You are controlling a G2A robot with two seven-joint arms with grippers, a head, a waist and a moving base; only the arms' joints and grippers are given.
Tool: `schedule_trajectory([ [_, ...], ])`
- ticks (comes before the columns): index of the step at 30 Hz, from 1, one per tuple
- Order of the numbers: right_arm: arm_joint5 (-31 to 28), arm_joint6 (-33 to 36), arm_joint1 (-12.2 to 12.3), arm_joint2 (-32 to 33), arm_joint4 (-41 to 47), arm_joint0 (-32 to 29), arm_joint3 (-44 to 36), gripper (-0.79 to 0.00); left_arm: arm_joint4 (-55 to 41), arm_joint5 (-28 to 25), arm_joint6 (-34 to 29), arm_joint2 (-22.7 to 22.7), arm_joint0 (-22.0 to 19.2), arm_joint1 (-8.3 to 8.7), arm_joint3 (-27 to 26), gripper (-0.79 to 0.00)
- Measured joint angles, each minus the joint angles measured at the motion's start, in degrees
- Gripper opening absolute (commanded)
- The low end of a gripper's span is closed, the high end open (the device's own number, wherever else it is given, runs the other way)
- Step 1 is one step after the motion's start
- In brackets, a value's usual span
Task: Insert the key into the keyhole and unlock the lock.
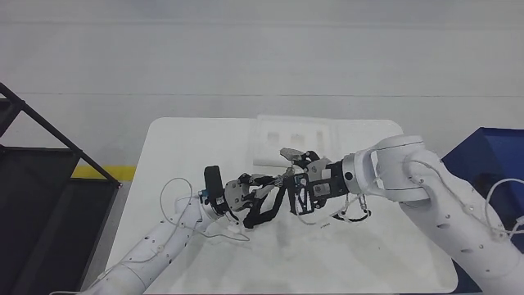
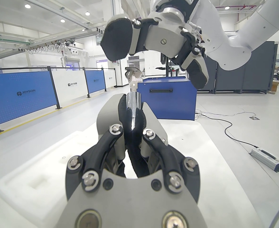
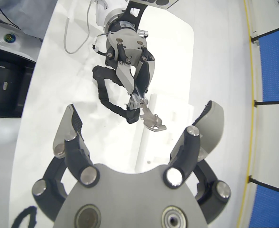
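Observation:
My left gripper (image 2: 132,103) is shut on the chrome cylinder of the lock (image 2: 132,106), whose black cable (image 3: 106,96) loops down toward the table. The silver key (image 2: 134,77) sticks out of the keyhole at the cylinder's end. My right gripper (image 2: 157,59) is open, and its dark pads (image 2: 117,41) stand on either side of the key's head without touching it. In the right wrist view the key (image 3: 153,121) lies between my spread fingers (image 3: 69,119), with the left gripper (image 3: 137,88) behind it. From the top, both grippers (image 1: 250,187) (image 1: 291,182) meet over the table's middle.
A white foam tray (image 1: 295,139) with shallow recesses lies on the white table (image 1: 188,156) behind the grippers. A blue bin (image 1: 491,156) stands off the table's right side. A black rack (image 1: 41,188) is at the left.

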Motion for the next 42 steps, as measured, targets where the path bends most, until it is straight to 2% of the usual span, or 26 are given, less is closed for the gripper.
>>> schedule_trajectory([
  [3, 0.02, -8.76, 0.91, -1.37, -8.84, 0.91, 0.48, 0.000, -0.02, -0.10, -0.09, 0.11, 0.08, -0.02, -0.04, -0.785],
  [4, 0.02, -11.50, 1.20, -1.72, -11.55, 1.09, 0.71, -0.022, -0.01, -0.16, -0.15, 0.12, 0.07, -0.02, -0.04, -0.785],
  [6, 0.02, -17.77, 1.92, -2.40, -17.64, 1.43, 1.48, -0.246, -0.01, -0.23, -0.22, 0.11, 0.04, -0.02, -0.03, -0.785],
  [7, 0.02, -20.23, 2.22, -2.65, -20.16, 1.57, 1.87, -0.394, -0.02, -0.24, -0.24, 0.09, 0.02, -0.02, -0.03, -0.785],
  [12, 0.01, -31.90, 3.75, -4.31, -31.53, 2.27, 4.24, -0.462, 0.13, -0.28, -0.28, 0.03, -0.01, 0.01, -0.05, -0.785],
  [15, 0.01, -37.14, 4.40, -4.89, -35.51, 2.68, 5.45, -0.533, 0.07, -0.32, -0.32, 0.01, 0.01, 0.01, -0.06, -0.785],
  [19, 0.01, -41.81, 4.90, -4.91, -38.35, 2.75, 6.19, -0.566, 0.10, -0.40, -0.40, 0.09, 0.03, -0.02, -0.12, -0.785],
  [22, 0.07, -44.00, 5.08, -4.63, -39.40, 2.58, 6.62, -0.576, 0.11, -0.45, -0.45, 0.14, 0.00, -0.05, -0.12, -0.785],
  [26, 1.02, -45.42, 5.09, -4.02, -39.66, 2.00, 7.11, -0.640, 0.08, -0.48, -0.48, 0.19, -0.06, -0.08, -0.10, -0.785],
  [31, 1.37, -46.44, 4.83, -3.51, -37.13, 1.29, 7.86, -0.785, 0.04, -0.55, -0.55, 0.24, -0.11, -0.11, -0.11, -0.785],
  [38, 1.56, -43.65, 4.27, -2.94, -31.40, 0.38, 9.22, -0.785, 0.09, -0.54, -0.54, 0.35, -0.15, -0.15, -0.24, -0.785],
  [42, 2.54, -37.68, 3.71, -2.60, -21.88, -0.61, 11.16, -0.785, 0.19, -0.36, -0.36, 0.38, -0.21, -0.16, -0.29, -0.785],
])
